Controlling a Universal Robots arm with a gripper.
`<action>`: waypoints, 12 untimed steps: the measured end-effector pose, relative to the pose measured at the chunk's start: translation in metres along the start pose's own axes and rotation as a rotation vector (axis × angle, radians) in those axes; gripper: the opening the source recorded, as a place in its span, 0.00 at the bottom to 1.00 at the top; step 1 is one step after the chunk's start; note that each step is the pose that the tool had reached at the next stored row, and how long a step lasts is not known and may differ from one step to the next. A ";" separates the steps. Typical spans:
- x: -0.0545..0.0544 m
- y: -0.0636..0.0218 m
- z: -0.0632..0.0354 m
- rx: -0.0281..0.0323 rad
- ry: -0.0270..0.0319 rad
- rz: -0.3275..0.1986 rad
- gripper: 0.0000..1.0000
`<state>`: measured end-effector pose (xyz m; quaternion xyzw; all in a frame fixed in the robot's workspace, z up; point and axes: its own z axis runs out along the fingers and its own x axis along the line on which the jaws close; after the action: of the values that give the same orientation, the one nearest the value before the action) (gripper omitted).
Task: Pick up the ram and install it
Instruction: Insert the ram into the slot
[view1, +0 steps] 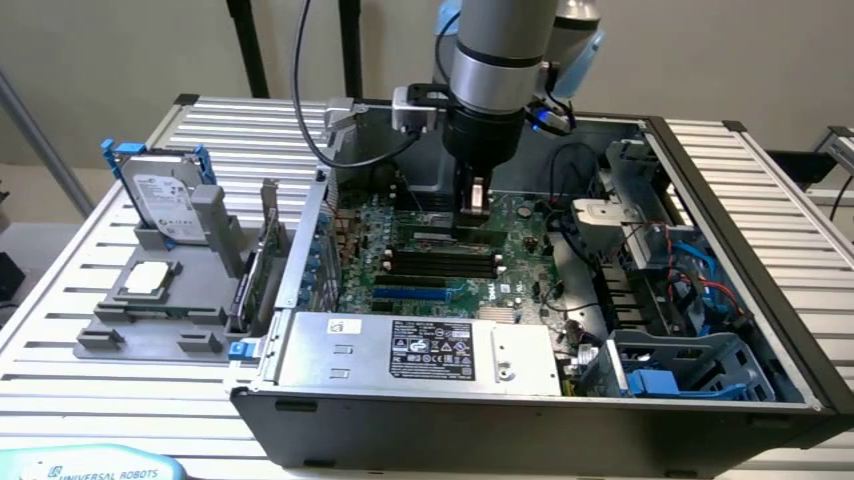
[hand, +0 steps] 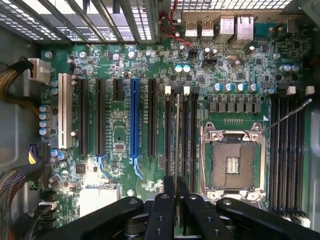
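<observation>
While over motherboard (hand: 150, 125), gripper (hand: 176, 187) clamps one ram (hand: 176, 130).

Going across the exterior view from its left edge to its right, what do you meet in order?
Hard drive standing in the grey holder → upright expansion card → green motherboard with the gripper above it → blue drive bay at the case's right.

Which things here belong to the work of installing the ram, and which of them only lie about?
Belong to the job:
- hand, shut on the ram
- black slots on the motherboard

Only lying about:
- hard drive
- processor chip
- expansion card
- power supply
- empty socket
</observation>
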<state>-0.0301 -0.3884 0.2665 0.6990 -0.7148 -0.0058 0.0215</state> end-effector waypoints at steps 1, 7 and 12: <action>0.000 -0.0001 0.0017 0.0001 0.0016 0.000 0.14; 0.000 0.0004 0.0117 0.0002 0.0082 0.000 0.14; 0.000 0.0036 0.0194 0.0003 0.0112 -0.001 0.14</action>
<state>-0.0344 -0.3884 0.2473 0.6994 -0.7143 -0.0017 0.0254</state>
